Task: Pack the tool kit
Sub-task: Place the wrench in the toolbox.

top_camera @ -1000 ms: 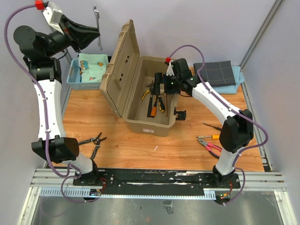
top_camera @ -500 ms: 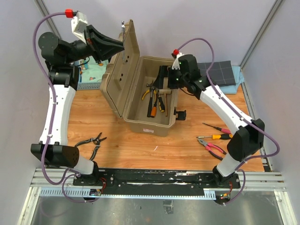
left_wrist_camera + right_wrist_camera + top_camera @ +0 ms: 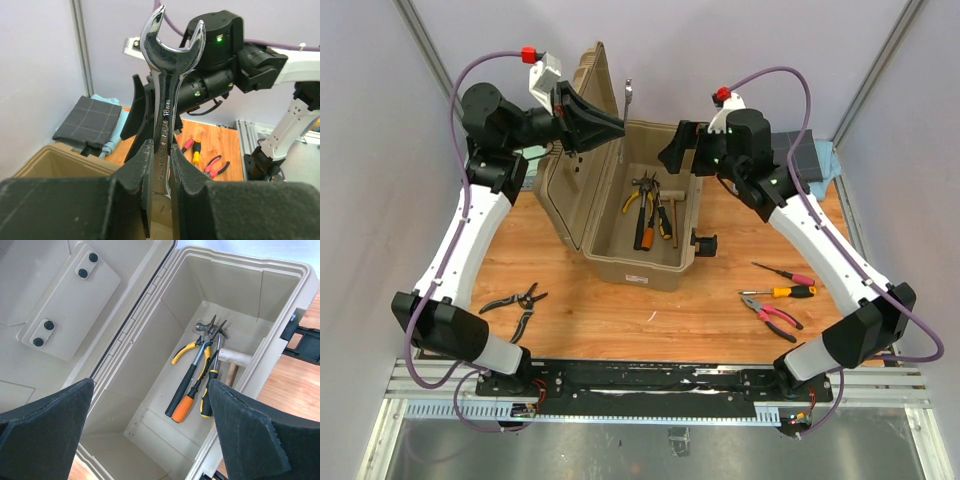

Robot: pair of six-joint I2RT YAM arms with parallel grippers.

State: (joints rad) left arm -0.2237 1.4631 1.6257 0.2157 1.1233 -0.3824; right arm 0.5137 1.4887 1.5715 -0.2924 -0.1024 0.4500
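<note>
Wood-grain table (image 3: 610, 305) fills a grey-walled cell. At far left, black pliers (image 3: 515, 303) lie flat near the left arm's base. That arm climbs steeply to a high elbow, then reaches level toward the toolbox. Its left fingers (image 3: 141, 170) are clenched on the shank of a shiny steel wrench (image 3: 165, 95), which stands upright with its open end on top. The toolbox (image 3: 638, 262) sits mid-table, tan moulded plastic, its ribbed lid (image 3: 570, 180) swung up to the left. On its smooth floor lie yellow pliers (image 3: 192, 347) and an orange screwdriver (image 3: 184, 410) among other handles. The right arm folds at a low elbow on the far right, and its white forearm slants up and leftward to the box's right rim. Its right fingers (image 3: 47, 435), matte black wedges, are released and spread wide above the open box. Right of the box, a red screwdriver (image 3: 790, 274), a yellow screwdriver (image 3: 792, 292) and red pliers (image 3: 772, 313) lie loose on the table. A folded grey cloth (image 3: 89, 124) sits in the far right corner.
</note>
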